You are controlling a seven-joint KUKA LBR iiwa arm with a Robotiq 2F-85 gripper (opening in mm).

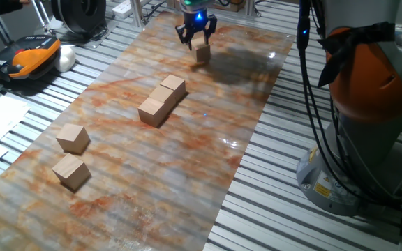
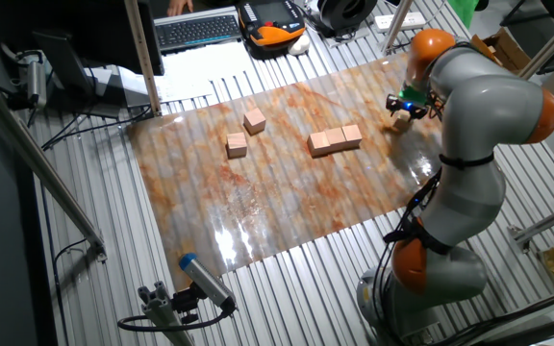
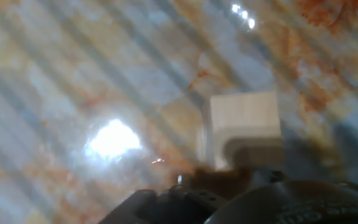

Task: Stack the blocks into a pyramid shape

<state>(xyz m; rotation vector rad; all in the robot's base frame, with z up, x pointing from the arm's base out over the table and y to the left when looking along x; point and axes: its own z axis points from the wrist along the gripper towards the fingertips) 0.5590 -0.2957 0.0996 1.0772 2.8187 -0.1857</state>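
The block (image 1: 202,51) nearest the tool (image 1: 196,40) sits at the far end of the marbled sheet (image 1: 117,202) in one fixed view, right under the black fingers (image 1: 184,35), which reach down around its top. It rests on the sheet. The hand view shows the same cube (image 3: 244,127) close up, pale and blurred, partly behind the dark body of the tool (image 3: 229,186) — the pads are not clear enough there to judge contact. The tool is not clamped on the cube, merely spread around it.

Toward the middle of the sheet lies a row of blocks (image 1: 162,101), touching end to end in a short straight line; the other fixed view shows it as three cubes (image 2: 335,140). Nothing is stacked on the row.

Two more cubes lie apart at the near left: one (image 1: 72,137) slightly farther, one (image 1: 71,171) closer to the sheet's near edge — near each other, not touching.

The sheet rests on a slatted metal worktop (image 1: 271,195). The robot's grey and orange arm (image 2: 469,106) bends over the right side. A keyboard (image 2: 198,29) and an orange and black handheld unit (image 2: 272,19) lie beyond the sheet.
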